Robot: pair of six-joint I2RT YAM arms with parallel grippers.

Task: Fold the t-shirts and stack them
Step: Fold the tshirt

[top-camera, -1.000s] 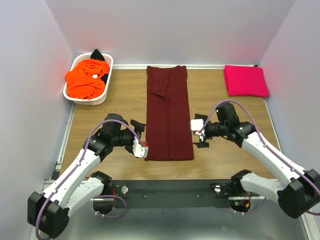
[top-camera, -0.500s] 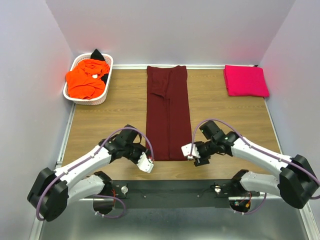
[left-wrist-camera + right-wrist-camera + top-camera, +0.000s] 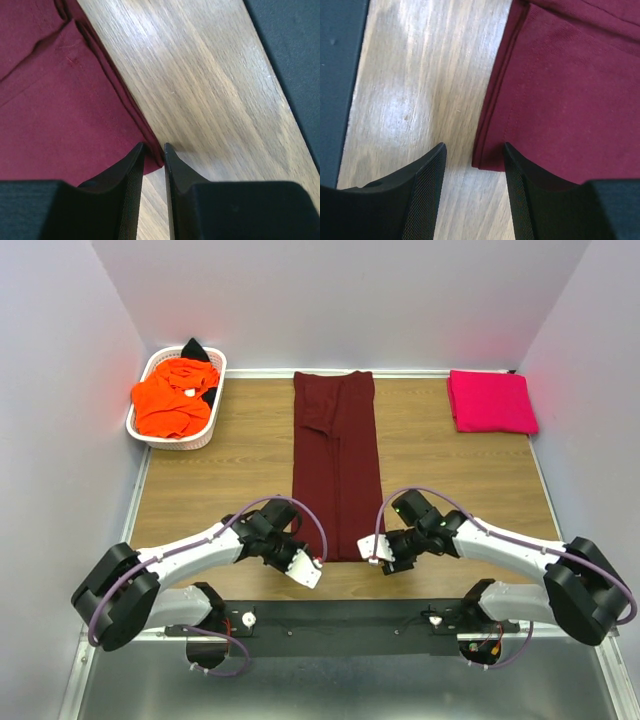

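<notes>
The dark maroon t-shirt point(image 3: 337, 460) lies folded into a long narrow strip down the middle of the wooden table. My left gripper point(image 3: 312, 568) is low at the strip's near left corner. In the left wrist view that corner point(image 3: 152, 152) lies not yet pinched between the nearly closed fingertips of the left gripper point(image 3: 154, 146). My right gripper point(image 3: 378, 552) is at the near right corner. In the right wrist view the right gripper point(image 3: 475, 146) is open: one finger is over the maroon cloth point(image 3: 570, 90), the other over bare wood, and the corner lies loose between them.
A bright pink t-shirt point(image 3: 490, 402) lies folded at the back right. The white lattice basket point(image 3: 218, 390) at the back left holds an orange shirt point(image 3: 170, 400) and a black one point(image 3: 195, 348). A black strip point(image 3: 350, 620) runs along the table's near edge.
Both arms have swung down and inward from the strip's sides to its near corners. Both grippers have narrowed, the left one closing onto the corner.
</notes>
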